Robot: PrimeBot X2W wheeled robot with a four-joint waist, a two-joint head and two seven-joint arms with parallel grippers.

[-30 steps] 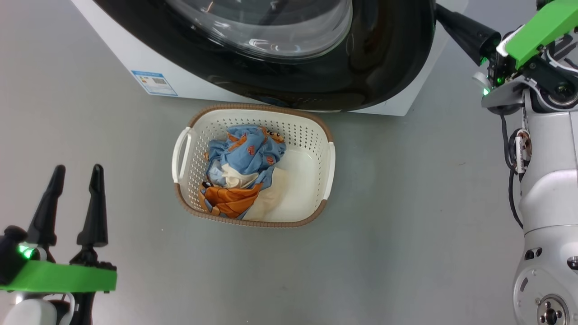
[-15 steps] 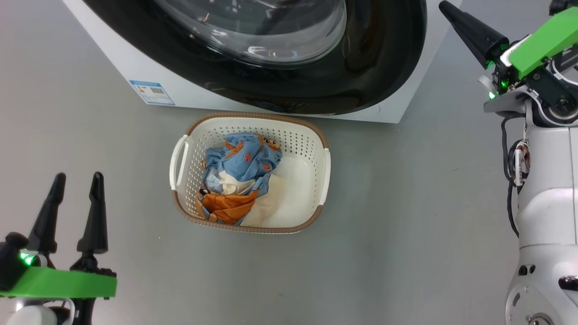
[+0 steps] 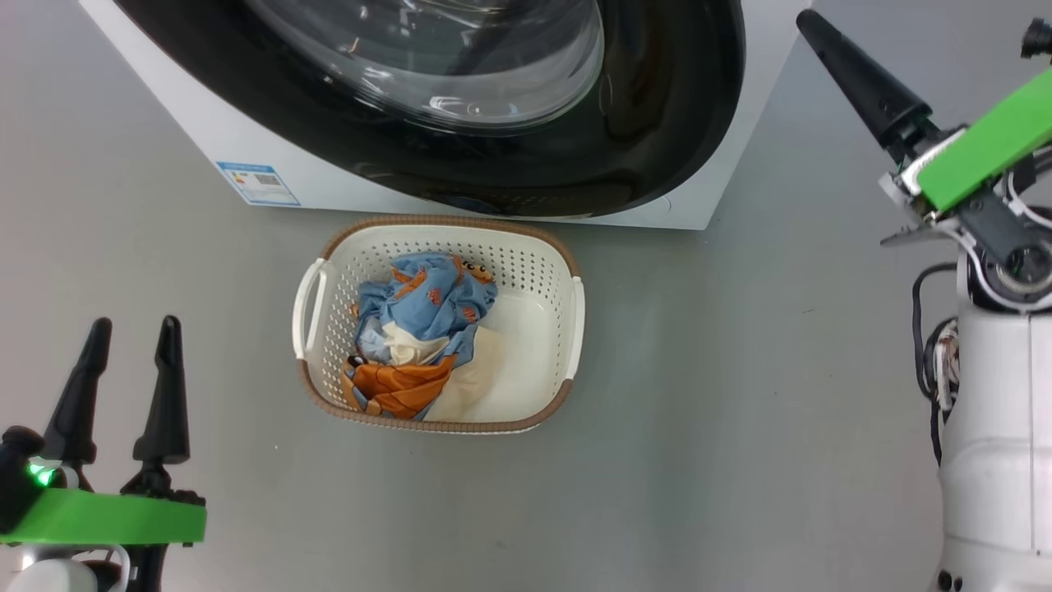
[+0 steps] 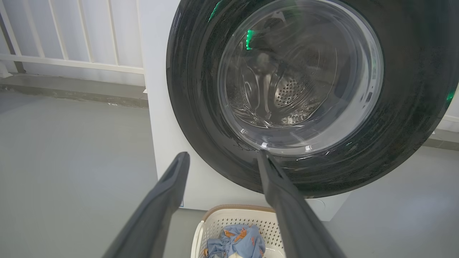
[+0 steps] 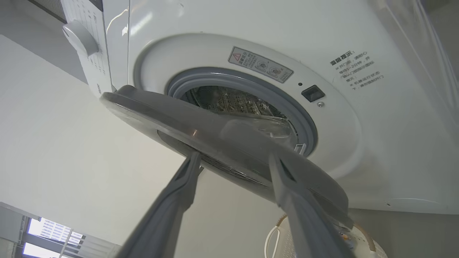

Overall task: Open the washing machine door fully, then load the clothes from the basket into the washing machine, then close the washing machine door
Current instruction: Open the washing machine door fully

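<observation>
- Right end effector (image 5: 233, 156): fingers spread wide, nothing between them. A second ago they were shut, one tip against the right rim of the washing machine door (image 3: 657, 123). In the head view the one visible finger now points up-left and stands clear of that rim, beside the machine's white corner.
- Right wrist view: both fingertips overlap the door's edge. Cannot tell from this angle whether they touch it.
- Left end effector (image 3: 136, 322): fingers wide apart, empty, low at the left over bare floor (image 3: 740, 370). Same stance as a second ago.
- Door: ajar, swung partly out from the washing machine (image 3: 205, 123). The grey gasket (image 5: 304, 122) and steel drum (image 5: 229, 100) show behind it in the right wrist view.
- Basket (image 3: 444, 222): on the floor just in front of the machine, below the door's lower rim.
- Clothes (image 3: 427, 300): heaped in the basket's left half, light blue printed piece on top, cream beneath, orange at the near edge. The heap matches the earlier frames.
- Basket, machine and blue sticker (image 3: 256, 182) all sit lower and further left in the head view than before. That is the camera shifting, not the things.
</observation>
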